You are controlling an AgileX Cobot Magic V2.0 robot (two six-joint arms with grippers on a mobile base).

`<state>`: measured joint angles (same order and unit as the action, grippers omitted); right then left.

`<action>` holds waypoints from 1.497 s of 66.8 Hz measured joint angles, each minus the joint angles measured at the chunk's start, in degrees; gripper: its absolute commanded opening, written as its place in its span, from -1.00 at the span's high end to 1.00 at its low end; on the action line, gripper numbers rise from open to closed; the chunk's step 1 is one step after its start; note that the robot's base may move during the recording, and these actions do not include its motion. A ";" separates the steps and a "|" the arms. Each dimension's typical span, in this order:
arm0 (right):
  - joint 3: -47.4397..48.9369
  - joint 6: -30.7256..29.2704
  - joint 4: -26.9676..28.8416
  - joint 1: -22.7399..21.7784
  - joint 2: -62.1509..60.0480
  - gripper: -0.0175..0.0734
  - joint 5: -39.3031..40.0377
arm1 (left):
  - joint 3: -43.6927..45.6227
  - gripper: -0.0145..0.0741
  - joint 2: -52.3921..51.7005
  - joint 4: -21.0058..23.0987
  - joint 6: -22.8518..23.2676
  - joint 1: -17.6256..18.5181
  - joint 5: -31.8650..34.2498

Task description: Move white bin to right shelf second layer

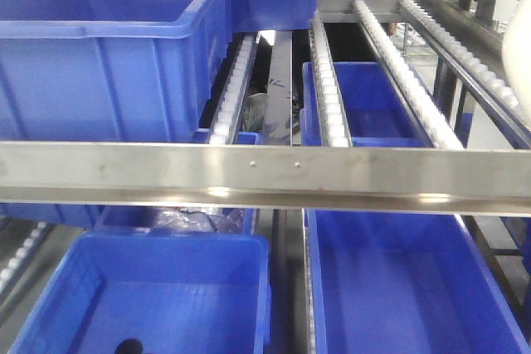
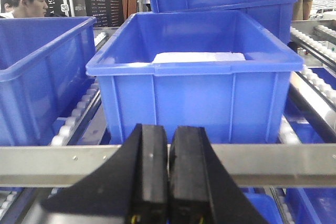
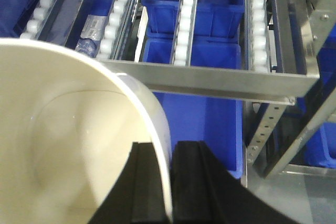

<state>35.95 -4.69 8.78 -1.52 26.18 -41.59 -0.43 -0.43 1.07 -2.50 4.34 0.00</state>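
- White bin (image 3: 68,145): glossy cream-white plastic, rounded rim, smooth inner wall, rounded base seen inside; no marks seen. Fills the lower-left of the right wrist view.
- Bin opening is turned toward the wrist cam; long axis can't be told, only part of the rim is in frame.
- Bin is held off the rack, on the near side of the steel front rail (image 3: 210,80) of the right shelf second layer (image 3: 186,19); not touching the rollers.
- Right gripper (image 3: 169,182): black fingers (image 3: 197,182) nearly shut, bin wall pinched between them, one pad inside and one outside the rim.
- Left gripper (image 2: 168,174): pads pressed together, nothing held, seen in front of the rail w/ a blue crate (image 2: 194,72) behind it.
- Front view: a pale curved edge at the far right, poss. the bin, can't be told for sure; blue crates (image 1: 108,47) on the left lanes.
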 measured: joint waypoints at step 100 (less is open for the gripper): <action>0.00 0.00 0.00 0.00 0.00 0.42 0.00 | 0.00 0.48 0.00 0.00 0.00 0.00 0.00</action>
<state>35.95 -4.69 8.78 -1.52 26.18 -41.59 -0.43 -0.43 1.07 -2.50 4.34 0.00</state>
